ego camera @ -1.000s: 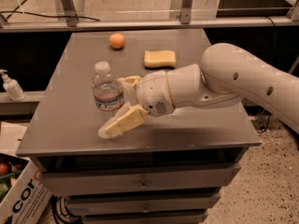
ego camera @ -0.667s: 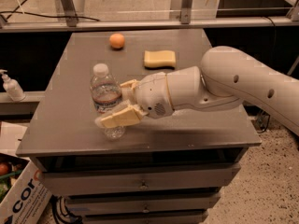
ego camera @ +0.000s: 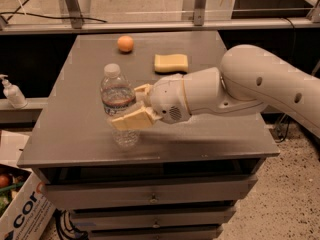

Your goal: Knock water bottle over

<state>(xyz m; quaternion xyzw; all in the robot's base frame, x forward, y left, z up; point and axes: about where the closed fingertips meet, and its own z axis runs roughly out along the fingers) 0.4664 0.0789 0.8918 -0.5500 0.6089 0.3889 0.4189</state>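
The water bottle (ego camera: 116, 95) is clear ribbed plastic with a white cap. It stands upright on the grey table (ego camera: 75, 129), left of centre and near the front. My gripper (ego camera: 125, 106) reaches in from the right at mid-height of the bottle. It is nearly closed, with one finger (ego camera: 131, 120) lying across the bottle's front and the other finger (ego camera: 142, 89) behind its right side. The bottle's lower part shows below the front finger.
A yellow sponge (ego camera: 171, 62) and an orange (ego camera: 125, 43) lie at the back of the table. A small white pump bottle (ego camera: 12, 92) stands on a ledge to the left. A cardboard box (ego camera: 22, 211) sits on the floor at lower left. My white arm (ego camera: 270, 84) covers the table's right side.
The front finger has swung in to lie across the bottle's middle. The bottle still stands upright, shifted slightly right.
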